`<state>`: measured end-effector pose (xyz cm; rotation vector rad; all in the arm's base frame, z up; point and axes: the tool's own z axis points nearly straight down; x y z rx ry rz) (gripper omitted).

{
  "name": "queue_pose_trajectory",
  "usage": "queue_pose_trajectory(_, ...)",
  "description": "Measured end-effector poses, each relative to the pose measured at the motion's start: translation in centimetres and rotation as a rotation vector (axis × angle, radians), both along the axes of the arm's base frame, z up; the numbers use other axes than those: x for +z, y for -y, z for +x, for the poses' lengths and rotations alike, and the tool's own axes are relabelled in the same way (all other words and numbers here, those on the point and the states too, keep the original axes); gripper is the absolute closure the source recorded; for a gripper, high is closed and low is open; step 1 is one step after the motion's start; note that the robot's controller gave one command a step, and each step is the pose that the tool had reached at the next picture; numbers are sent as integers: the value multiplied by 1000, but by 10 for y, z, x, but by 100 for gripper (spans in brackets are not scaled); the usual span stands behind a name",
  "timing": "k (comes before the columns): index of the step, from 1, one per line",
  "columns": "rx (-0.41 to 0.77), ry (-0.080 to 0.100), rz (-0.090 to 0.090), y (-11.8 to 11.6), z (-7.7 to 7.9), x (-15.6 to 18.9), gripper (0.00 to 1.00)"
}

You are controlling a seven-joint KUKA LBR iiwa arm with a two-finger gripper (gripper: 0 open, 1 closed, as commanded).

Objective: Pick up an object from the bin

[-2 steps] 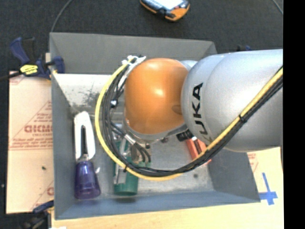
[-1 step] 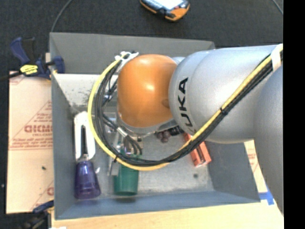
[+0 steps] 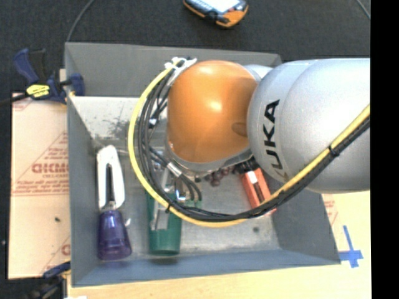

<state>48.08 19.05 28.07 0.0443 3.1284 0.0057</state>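
Blk floor (image 3: 124, 11) w/ orange-blk handheld device (image 3: 216, 4) at top.

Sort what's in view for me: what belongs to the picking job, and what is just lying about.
Belongs to the job: the gripper, inside the grey bin; the dark green block nearest it; the white stapler-like thing, purple cup-like thing and orange stick, also in the bin.
Just lying about: the orange-and-black handheld device beyond the bin's far wall.
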Motion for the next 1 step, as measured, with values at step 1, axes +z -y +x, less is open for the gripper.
queue_pose_trajectory(1, 8, 9, 3, -4, 1, -28, 0)
